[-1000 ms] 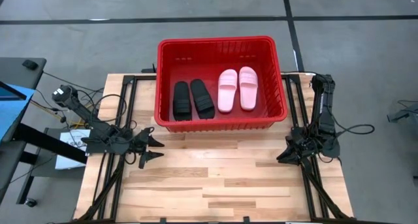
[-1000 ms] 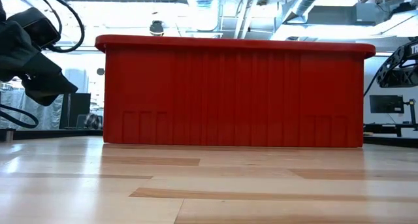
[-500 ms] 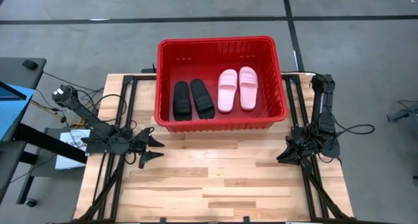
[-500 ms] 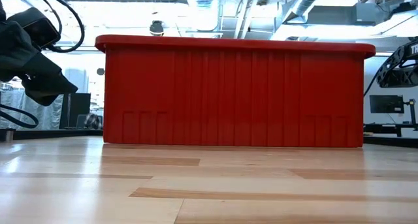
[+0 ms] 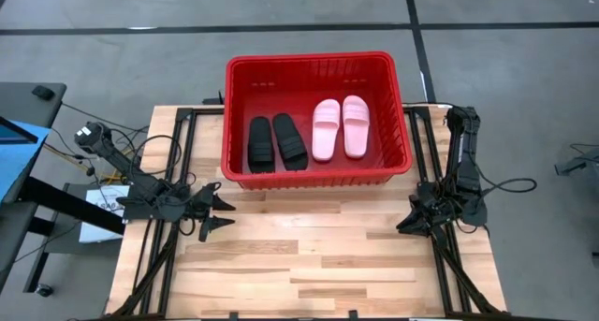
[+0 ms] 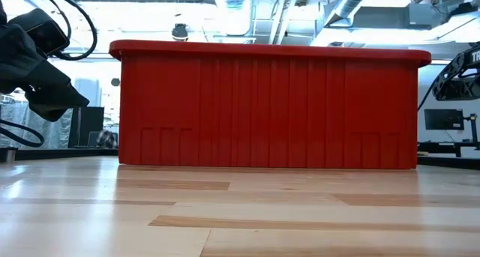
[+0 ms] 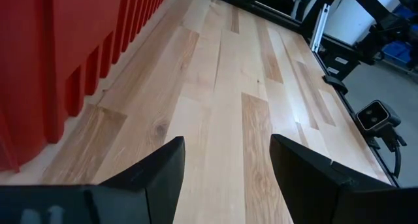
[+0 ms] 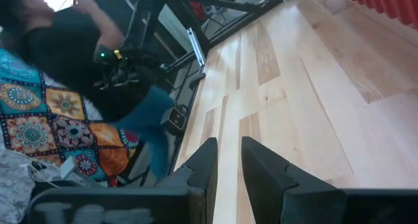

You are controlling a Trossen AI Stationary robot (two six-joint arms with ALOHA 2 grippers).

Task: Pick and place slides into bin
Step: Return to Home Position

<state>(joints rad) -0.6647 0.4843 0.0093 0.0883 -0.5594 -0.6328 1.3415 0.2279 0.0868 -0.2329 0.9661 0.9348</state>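
Observation:
The red bin [image 5: 314, 68] stands at the far middle of the table; its near wall fills the low view [image 6: 270, 107]. Inside it the black pair of slides [image 5: 276, 141] lies on the left and the pale pink pair [image 5: 341, 127] on the right, soles on the bin's floor. My left gripper [image 5: 221, 211] is open and empty at the table's left side, near the bin's near left corner. My right gripper [image 5: 408, 220] is at the table's right side, its fingers nearly together with a narrow gap [image 8: 228, 160], empty.
Bare wooden tabletop [image 5: 309, 255] stretches between the two grippers and toward the near edge. Black frame rails [image 5: 178, 153] run along both table sides. In the right wrist view a person in a black top and blue trousers [image 8: 72, 74] shows beyond the table's left side.

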